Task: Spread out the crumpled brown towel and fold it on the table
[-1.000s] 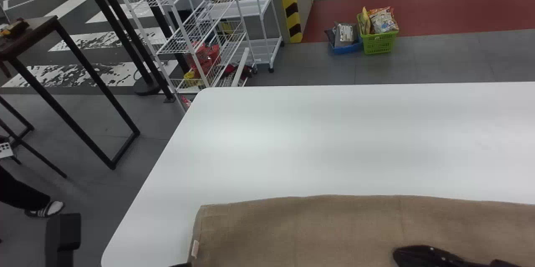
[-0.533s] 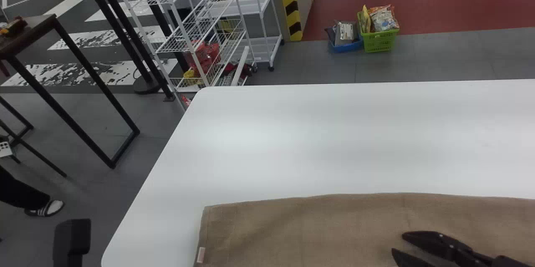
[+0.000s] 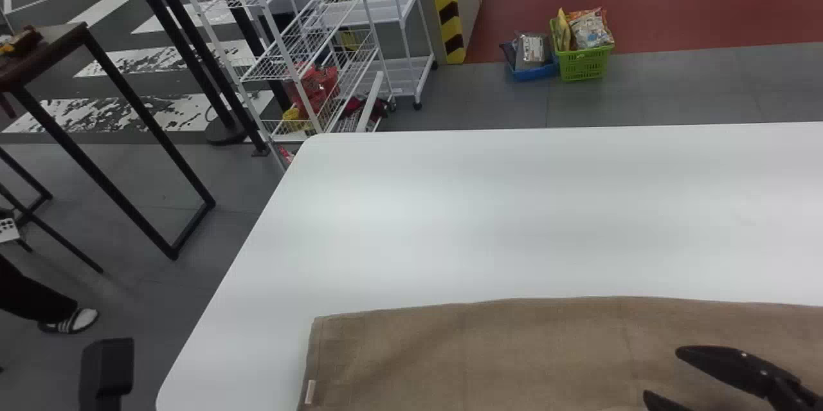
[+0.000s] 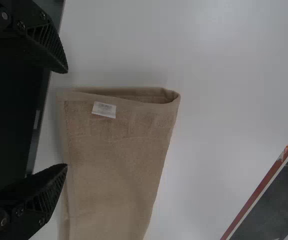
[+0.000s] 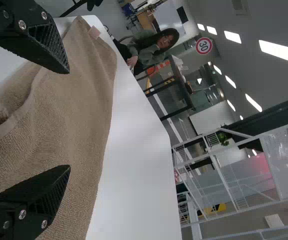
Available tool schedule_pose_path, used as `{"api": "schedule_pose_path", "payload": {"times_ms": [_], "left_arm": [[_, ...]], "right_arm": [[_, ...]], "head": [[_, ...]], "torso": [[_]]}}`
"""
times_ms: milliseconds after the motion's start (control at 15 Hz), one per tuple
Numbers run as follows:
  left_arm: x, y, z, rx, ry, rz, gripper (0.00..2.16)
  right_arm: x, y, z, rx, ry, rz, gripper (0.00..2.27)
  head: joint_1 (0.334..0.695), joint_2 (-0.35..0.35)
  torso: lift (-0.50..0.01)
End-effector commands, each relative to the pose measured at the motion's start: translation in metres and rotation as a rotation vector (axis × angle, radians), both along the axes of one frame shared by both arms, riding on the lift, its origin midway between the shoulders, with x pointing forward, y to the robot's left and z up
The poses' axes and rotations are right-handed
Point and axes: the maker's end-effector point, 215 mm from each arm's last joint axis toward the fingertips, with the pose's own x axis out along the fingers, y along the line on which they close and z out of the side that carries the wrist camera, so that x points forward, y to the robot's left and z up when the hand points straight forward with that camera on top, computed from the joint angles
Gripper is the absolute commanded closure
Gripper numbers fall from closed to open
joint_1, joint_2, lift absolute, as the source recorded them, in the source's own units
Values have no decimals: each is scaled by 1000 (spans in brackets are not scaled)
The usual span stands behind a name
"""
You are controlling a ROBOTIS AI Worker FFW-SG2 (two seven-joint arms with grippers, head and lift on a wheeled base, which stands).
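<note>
The brown towel point(image 3: 488, 353) lies as a wide strip along the table's near side in the head view. Over its right part is my right gripper point(image 3: 662, 372), its two fingers apart. In the right wrist view that gripper point(image 5: 69, 120) stands open above the towel point(image 5: 78, 110), which has a loose raised fold. My left arm point(image 3: 106, 372) is at the bottom left, beside the table. The left wrist view has my left gripper point(image 4: 67, 119) open near the towel's tagged end point(image 4: 118, 150), where the layers gape slightly; nothing is between its fingers.
The white table point(image 3: 514, 218) extends beyond the towel, its left edge dropping to the floor. Past it stand a white wire rack point(image 3: 321, 44), a dark side table point(image 3: 64, 44), and green point(image 3: 584, 63) and blue point(image 3: 533, 70) baskets.
My right gripper has come further into the head view and moved right over the towel. The left arm has shifted slightly, and the towel's left end moved a little to the right.
</note>
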Motion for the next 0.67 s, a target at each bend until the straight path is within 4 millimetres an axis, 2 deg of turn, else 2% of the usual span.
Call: {"api": "schedule_pose_path", "payload": {"times_ms": [0, 133, 267, 333, 400, 533, 600], "left_arm": [[17, -12, 4, 31, -104, -80, 238], [29, -23, 8, 22, -179, -138, 397], [36, -41, 8, -2, -217, -184, 792], [43, -50, 7, 6, -243, -208, 1298], [46, -54, 0, 18, -236, -208, 1649], [48, -62, -11, 37, -221, -222, 1703], [47, -61, -21, 71, -195, -219, 1703]], "right_arm": [[-4, -15, 11, -13, -3, -34, 346], [0, -43, 25, -5, -32, -96, 363], [6, -81, 32, -1, -43, -169, 738], [8, -101, 31, -17, -44, -206, 1217], [10, -121, 33, -15, -46, -247, 1514], [10, -159, 27, -42, -51, -316, 1528], [10, -178, 23, -37, -43, -351, 1524]], "head": [[695, 350], [695, 350], [695, 350], [695, 334], [695, 288], [695, 216], [695, 140]], "torso": [[-127], [-127], [-127], [-127], [-127], [-127], [-127]]}}
